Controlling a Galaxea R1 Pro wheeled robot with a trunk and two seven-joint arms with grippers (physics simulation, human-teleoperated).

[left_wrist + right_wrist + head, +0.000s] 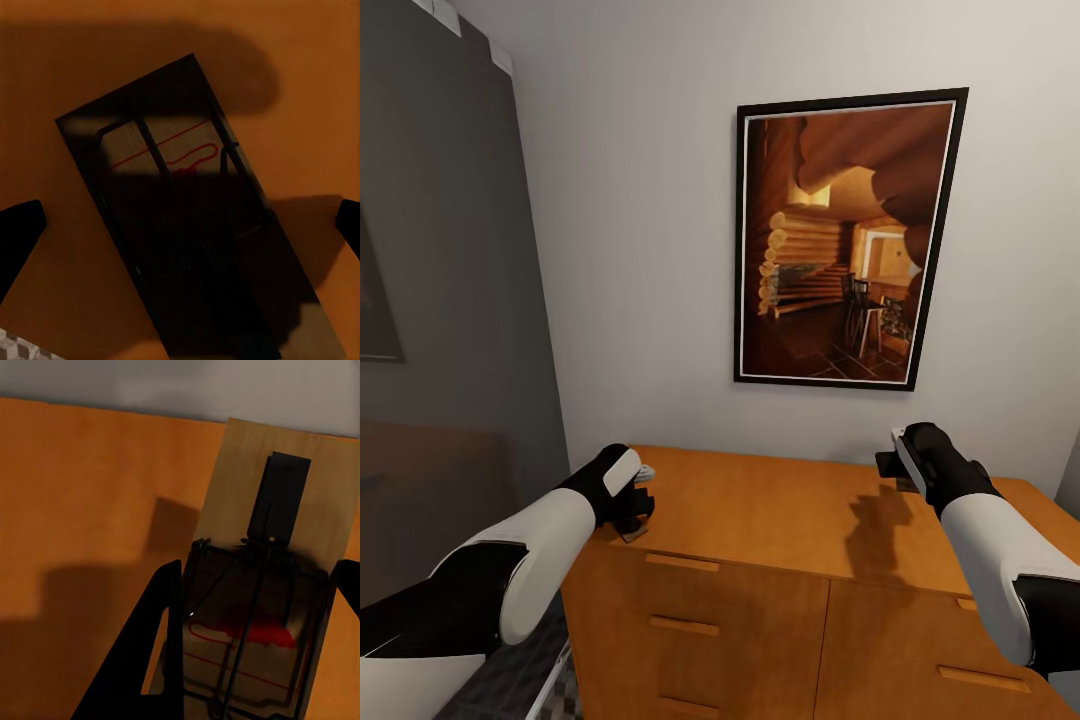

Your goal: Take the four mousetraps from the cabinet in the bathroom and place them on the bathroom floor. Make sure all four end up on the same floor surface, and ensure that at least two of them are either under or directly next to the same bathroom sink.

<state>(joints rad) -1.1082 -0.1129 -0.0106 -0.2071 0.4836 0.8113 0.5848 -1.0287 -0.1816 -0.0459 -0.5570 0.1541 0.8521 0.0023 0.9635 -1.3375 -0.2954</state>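
Observation:
The orange-brown cabinet stands against the white wall. My left gripper hovers over the left front corner of its top. It is open, and a mousetrap lies flat and askew in shadow between its wide-spread fingers, apart from both. My right gripper is near the back right of the top and is shut on a second mousetrap, its fingers pressed to the board's long sides. The bathroom sink is out of view.
A framed picture of a log cabin hangs on the wall above the cabinet. Drawers with bar handles face me. A strip of the cube-patterned bathroom floor shows left of the cabinet, beside a grey wall.

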